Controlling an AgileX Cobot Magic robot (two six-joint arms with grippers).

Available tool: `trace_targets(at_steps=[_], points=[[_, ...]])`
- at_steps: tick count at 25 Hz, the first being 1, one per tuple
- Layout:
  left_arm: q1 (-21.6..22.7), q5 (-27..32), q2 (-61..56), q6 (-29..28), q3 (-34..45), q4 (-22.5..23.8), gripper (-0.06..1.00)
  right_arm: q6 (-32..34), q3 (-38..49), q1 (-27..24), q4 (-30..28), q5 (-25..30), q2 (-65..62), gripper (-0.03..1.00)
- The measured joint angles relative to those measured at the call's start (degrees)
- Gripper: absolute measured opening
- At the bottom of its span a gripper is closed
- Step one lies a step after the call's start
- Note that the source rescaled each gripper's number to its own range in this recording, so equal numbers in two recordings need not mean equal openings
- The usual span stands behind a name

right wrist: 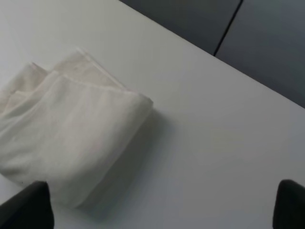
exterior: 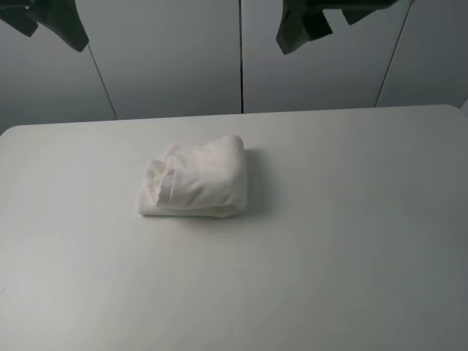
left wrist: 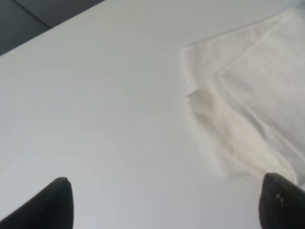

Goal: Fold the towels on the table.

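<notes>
1. you have the white towel [exterior: 196, 181] lying folded into a thick, roughly square bundle on the table [exterior: 351, 241], a little left of the middle and nearer the far edge than the near one.
2. its rounded fold faces right and far; the loose layered edges show on the left side, where a flap stands up slightly.
3. the towel casts a soft shadow on the tabletop to its right.
4. your left gripper [exterior: 51, 20] hangs high at the far left, above the far edge of the table and well apart from the towel.
5. your right gripper [exterior: 311, 25] hangs high just right of the middle, also clear of the towel.
6. in the left wrist view the left gripper [left wrist: 167, 202] has its two dark fingertips [left wrist: 52, 205] spread wide, with nothing between them; the towel [left wrist: 248, 95] lies beyond, near one tip.
7. in the right wrist view the right gripper [right wrist: 162, 205] is likewise spread wide and empty, one fingertip [right wrist: 28, 207] over the towel's [right wrist: 71, 129] corner, not touching that you can tell.
8. behind the table you see a grey panelled wall [exterior: 168, 58] with dark seams.
</notes>
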Motion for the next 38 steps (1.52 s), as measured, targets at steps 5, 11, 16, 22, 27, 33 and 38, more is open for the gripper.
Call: trace_targets(at_steps=[5, 11, 16, 22, 27, 33, 38], points=[[0.0, -1.1, -14.9, -3.3, 14.9, 1.9, 0.99, 2.1, 12.5, 0.0, -1.8, 0.7, -12.2, 1.00], [0.0, -2.2, -33.2, -6.8, 32.1, 2.1, 0.99, 3.6, 25.2, 0.0, -1.9, 1.5, -29.3, 1.00], [0.0, -2.1, -49.3, -8.0, 43.3, 1.8, 0.99, 3.8, 32.4, 0.1, -1.9, 5.9, -43.2, 1.00], [0.0, -1.6, -65.6, -9.2, 50.3, 0.5, 1.00, 3.8, 35.3, 0.1, -1.9, 13.4, -55.5, 1.00], [0.0, 0.1, -75.3, -10.0, 51.7, -1.6, 1.00, 3.6, 37.1, 0.1, -1.9, 16.8, -63.3, 1.00], [0.0, 0.5, -83.2, -10.1, 51.8, -2.5, 1.00, -0.8, 41.9, 0.1, 2.7, 17.6, -71.9, 1.00], [0.0, 0.5, -87.6, -10.1, 53.5, -4.4, 1.00, -3.5, 42.6, 0.1, 5.4, 17.6, -77.2, 1.00]])
